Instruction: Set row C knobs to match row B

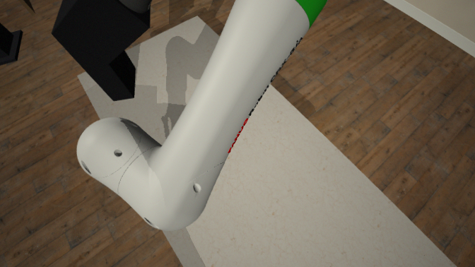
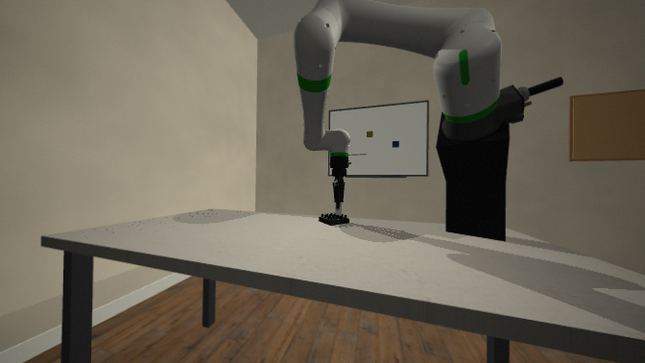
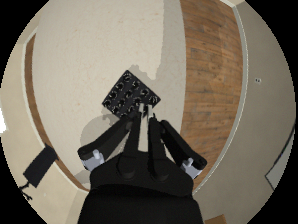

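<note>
The black knob box (image 2: 331, 221) (image 3: 117, 87) stands on the table under the gripper. In the wrist view it looks turned, with one corner up, and its small dark knobs with white marks show in a grid. The printed names and exact line directions are too small to read. My gripper (image 2: 338, 211) (image 3: 145, 109) points straight down, its fingertips at the box's lower right side in the wrist view. The fingers are nearly together and appear shut on one knob, which they mostly hide; which knob it is cannot be told. The top view shows neither box nor gripper.
The pale table (image 1: 300, 184) (image 2: 216, 250) (image 3: 75, 65) bears the box, with a table edge right of it in the wrist view. The white arm (image 1: 212, 106) (image 2: 314, 115) arches over the table from its black pedestal (image 2: 475, 192) and blocks much of the top view.
</note>
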`<state>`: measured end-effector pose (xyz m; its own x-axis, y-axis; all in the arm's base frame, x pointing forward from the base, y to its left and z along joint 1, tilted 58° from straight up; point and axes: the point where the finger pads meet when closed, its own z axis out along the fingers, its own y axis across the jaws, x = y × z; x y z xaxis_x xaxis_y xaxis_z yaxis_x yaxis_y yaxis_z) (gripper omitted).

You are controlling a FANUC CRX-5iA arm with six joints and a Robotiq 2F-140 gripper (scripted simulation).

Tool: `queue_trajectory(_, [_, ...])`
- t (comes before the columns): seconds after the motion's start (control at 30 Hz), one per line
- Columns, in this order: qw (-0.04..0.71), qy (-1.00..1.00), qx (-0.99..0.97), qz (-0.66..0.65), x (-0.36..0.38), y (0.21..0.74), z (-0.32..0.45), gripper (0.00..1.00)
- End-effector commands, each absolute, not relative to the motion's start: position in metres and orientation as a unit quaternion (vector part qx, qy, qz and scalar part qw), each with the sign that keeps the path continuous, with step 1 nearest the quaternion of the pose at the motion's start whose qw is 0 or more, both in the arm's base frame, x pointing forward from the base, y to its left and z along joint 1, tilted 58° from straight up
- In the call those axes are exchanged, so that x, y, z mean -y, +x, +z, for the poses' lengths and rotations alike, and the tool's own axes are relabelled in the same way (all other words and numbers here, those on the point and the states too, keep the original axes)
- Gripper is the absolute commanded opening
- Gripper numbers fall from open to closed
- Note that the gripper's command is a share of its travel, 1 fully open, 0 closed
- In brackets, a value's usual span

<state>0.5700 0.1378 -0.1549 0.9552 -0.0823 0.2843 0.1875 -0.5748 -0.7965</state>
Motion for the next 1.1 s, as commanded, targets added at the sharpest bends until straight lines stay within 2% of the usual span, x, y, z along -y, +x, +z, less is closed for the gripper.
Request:
queue_trajectory(0.0, [0.452, -0.872, 0.076, -0.173, -0.1375, 0.57, -0.155, 0.05])
queue_trajectory(0.6, [0.41, -0.84, 0.245, -0.258, -0.1375, 0.57, -0.155, 0.05])
queue_trajectory(1.07, [0.39, -0.821, 0.304, -0.286, -0.1375, 0.57, -0.155, 0.05])
